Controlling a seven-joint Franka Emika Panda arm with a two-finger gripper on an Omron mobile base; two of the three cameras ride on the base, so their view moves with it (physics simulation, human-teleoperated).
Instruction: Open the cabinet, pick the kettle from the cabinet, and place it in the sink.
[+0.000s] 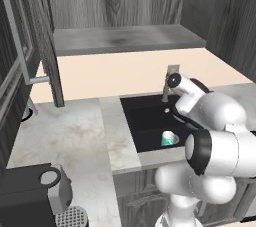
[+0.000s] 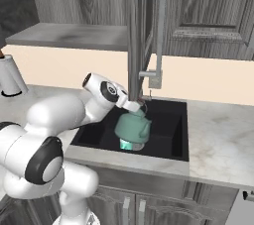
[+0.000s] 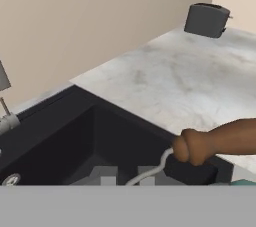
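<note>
Kettle (image 2: 132, 127), a rounded teal body with a brown wooden handle (image 3: 220, 141) on a thin wire bail, hung directly under the gripper (image 2: 141, 106), above the black rectangular sink (image 2: 171, 137) and well clear of its floor. Jaws were nearly shut, pinched on the handle's wire. Its long axis ran upright, so the coming release looked a straight drop. Marbled table (image 1: 70, 136) surrounded the basin; the grey wood-grain cabinet (image 1: 47, 46) door stood open.

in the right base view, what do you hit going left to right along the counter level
white container at the left edge → arm's wrist → teal kettle over the black sink → marble counter
</note>
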